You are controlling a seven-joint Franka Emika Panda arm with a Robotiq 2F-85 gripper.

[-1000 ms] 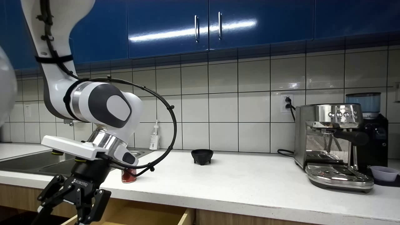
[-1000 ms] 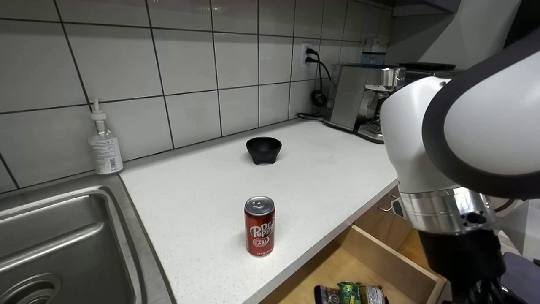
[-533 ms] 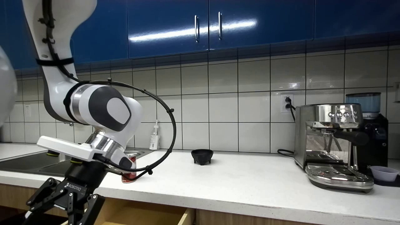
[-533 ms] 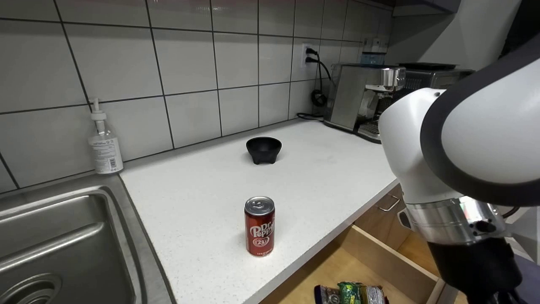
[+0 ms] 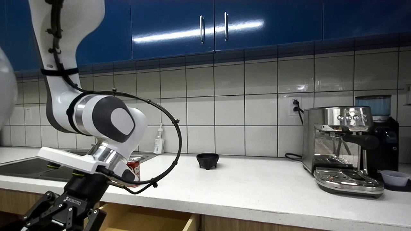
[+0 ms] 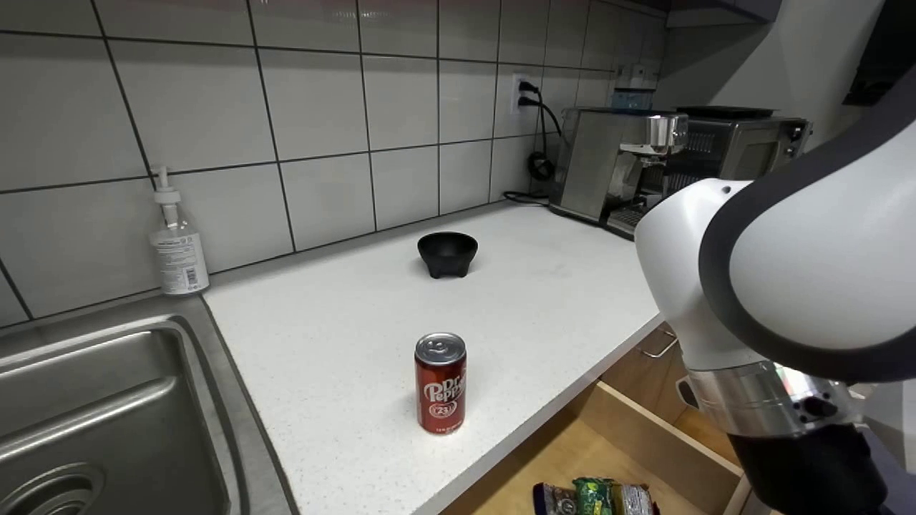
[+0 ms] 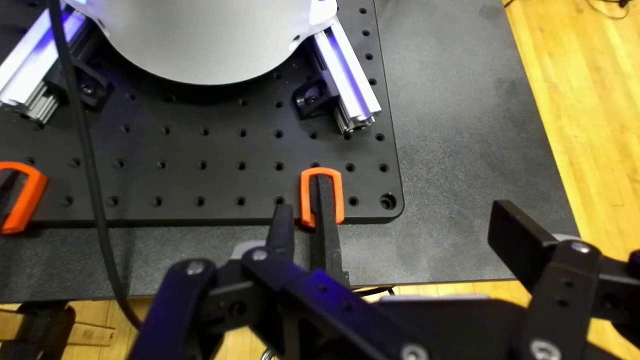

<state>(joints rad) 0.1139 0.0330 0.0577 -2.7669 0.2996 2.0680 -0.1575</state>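
Wooden drawer [image 6: 644, 433] stands pulled out below the front edge of the counter [image 6: 529, 322], probably for leaving its snack packets [image 6: 594, 496] reachable, while nearby I have the gripper [image 7: 400, 235] widely spread, holding nothing.

Wrist view downward, counter [image 5: 257, 183] in both exterior views.

Packets [image 6: 594, 496] in drawer [image 6: 658, 438] beneath counter [image 6: 336, 315]

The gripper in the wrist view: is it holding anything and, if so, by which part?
Nothing is held: the gripper stands open, its fingers wide apart.
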